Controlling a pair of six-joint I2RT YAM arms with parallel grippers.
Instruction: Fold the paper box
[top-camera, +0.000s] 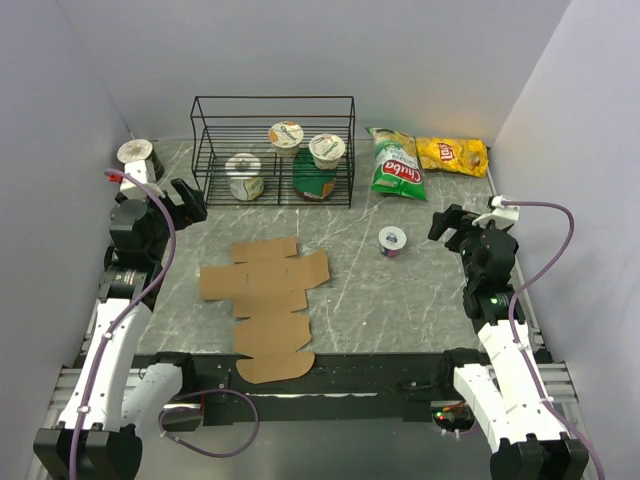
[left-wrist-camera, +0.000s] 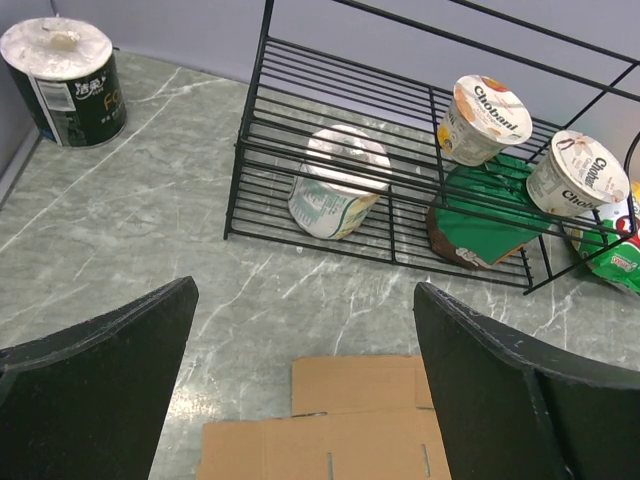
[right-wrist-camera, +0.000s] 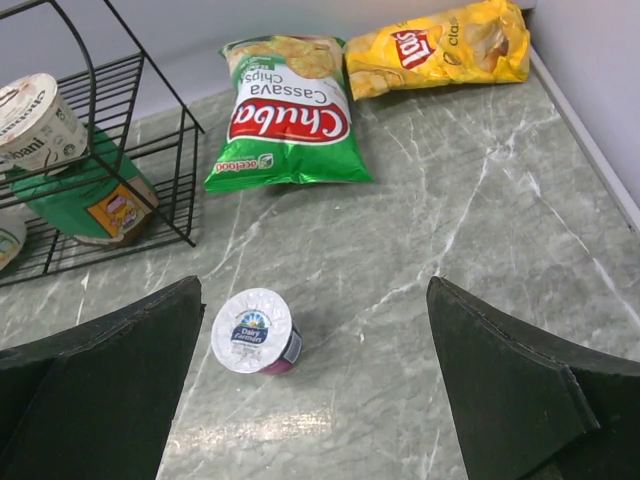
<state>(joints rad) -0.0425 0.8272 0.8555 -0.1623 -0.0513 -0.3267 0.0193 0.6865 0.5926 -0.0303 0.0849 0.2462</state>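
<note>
The paper box (top-camera: 268, 303) is a flat brown die-cut cardboard sheet with flaps, lying in the middle-left of the table with its near end over the front edge. Its far flaps show at the bottom of the left wrist view (left-wrist-camera: 340, 425). My left gripper (top-camera: 186, 200) is open and empty, held above the table to the far left of the sheet. In its own view (left-wrist-camera: 305, 400) nothing is between the jaws. My right gripper (top-camera: 452, 226) is open and empty at the right side; it also shows in the right wrist view (right-wrist-camera: 312, 390).
A black wire rack (top-camera: 275, 150) at the back holds several yogurt cups and a green packet. A small yogurt cup (top-camera: 392, 241) stands right of the sheet, near my right gripper. Green (top-camera: 395, 165) and yellow (top-camera: 452, 154) chip bags lie at the back right. A can (top-camera: 136, 156) stands at the back left.
</note>
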